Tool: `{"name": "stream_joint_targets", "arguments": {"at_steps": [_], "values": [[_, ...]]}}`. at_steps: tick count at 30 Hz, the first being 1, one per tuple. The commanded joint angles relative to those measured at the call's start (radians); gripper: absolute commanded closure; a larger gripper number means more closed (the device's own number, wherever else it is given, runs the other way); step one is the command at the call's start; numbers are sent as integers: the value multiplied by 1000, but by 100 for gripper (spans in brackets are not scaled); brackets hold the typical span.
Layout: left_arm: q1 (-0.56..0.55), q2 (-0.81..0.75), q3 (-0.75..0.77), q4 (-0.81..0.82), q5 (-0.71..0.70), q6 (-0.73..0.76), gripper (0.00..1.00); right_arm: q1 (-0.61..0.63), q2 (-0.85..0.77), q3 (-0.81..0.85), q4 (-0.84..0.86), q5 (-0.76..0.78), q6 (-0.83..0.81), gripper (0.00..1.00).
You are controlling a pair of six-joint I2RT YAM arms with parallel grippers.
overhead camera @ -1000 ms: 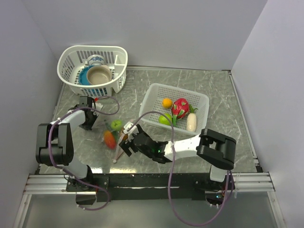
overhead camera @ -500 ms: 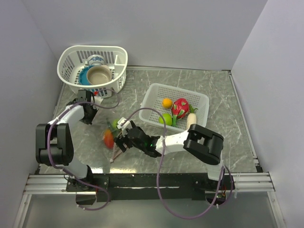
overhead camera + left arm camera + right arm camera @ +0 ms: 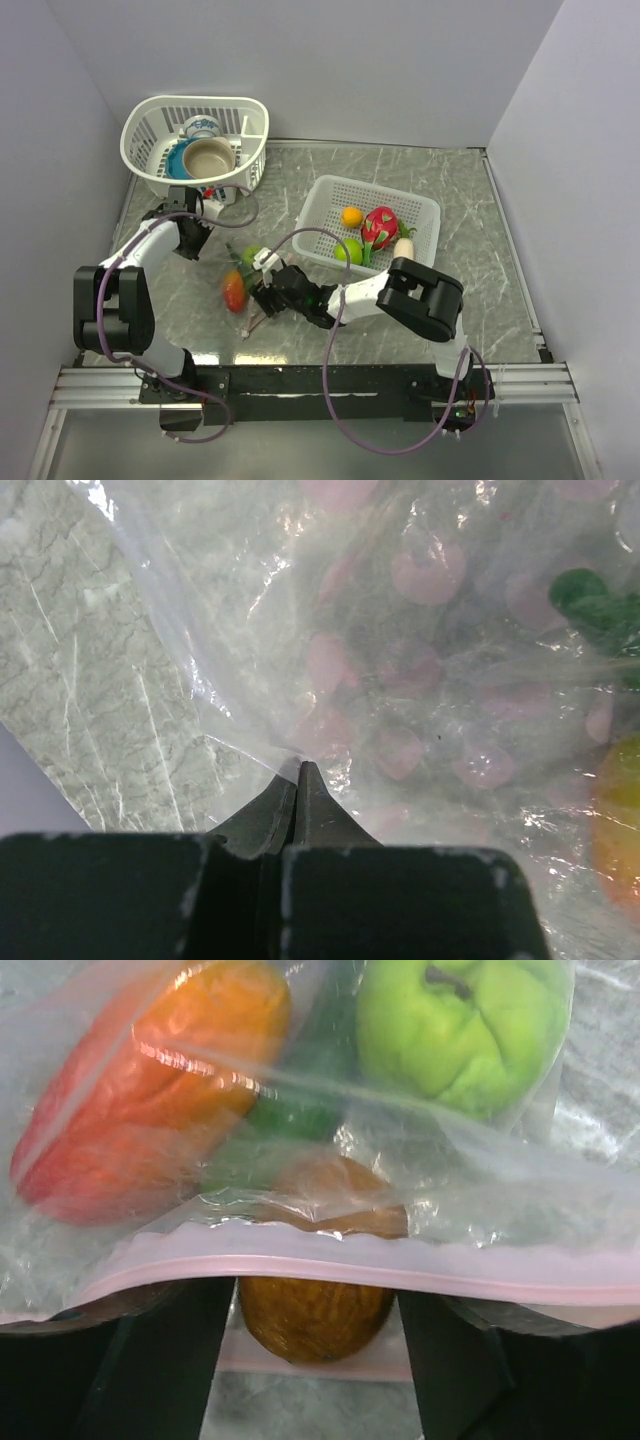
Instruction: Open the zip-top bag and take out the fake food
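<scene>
The zip-top bag (image 3: 240, 275) lies on the table between my two grippers, holding a red-orange fruit (image 3: 233, 291) and a green round fruit (image 3: 250, 257). My left gripper (image 3: 197, 243) is shut on a corner of the clear plastic (image 3: 297, 770). My right gripper (image 3: 263, 296) is at the bag's mouth. In the right wrist view its fingers (image 3: 160, 1360) stand on either side of a brown-orange fake food piece (image 3: 315, 1310) and touch it. The pink zipper strip (image 3: 320, 1265) runs across above that piece. The red-orange fruit (image 3: 150, 1080) and the green fruit (image 3: 460, 1030) lie deeper in the bag.
A white mesh basket (image 3: 420, 215) at centre right holds an orange (image 3: 351, 216), a dragon fruit (image 3: 380, 228), a green fruit (image 3: 347, 250) and a white oblong (image 3: 404, 256). Another basket (image 3: 140, 125) with bowls and a cup stands back left.
My left gripper has pulled back toward the far left with the bag corner. My right gripper has moved in toward the bag's mouth, and the bag is stretched between them.
</scene>
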Motion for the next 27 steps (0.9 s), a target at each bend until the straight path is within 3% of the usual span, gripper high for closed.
{"name": "stream_joint_targets", "arguments": {"at_steps": [1, 4, 8, 14, 22, 27], "values": [[-1, -36, 8, -22, 30, -11, 99, 2, -82, -37, 62, 6, 17, 34], [-1, -53, 59, -91, 71, -24, 98, 4, -87, -41, 56, 7, 22, 39], [0, -78, 134, -168, 125, -34, 99, 4, -102, -52, 43, 13, 37, 56], [26, -107, 106, -90, 25, -3, 99, 16, -258, -170, 33, 35, 78, 99], [63, -108, 74, -42, -53, 28, 99, 16, -614, -366, -56, 76, 115, 100], [64, -118, 86, -73, -24, 25, 99, -63, -780, -443, -63, 279, 106, 100]]}}
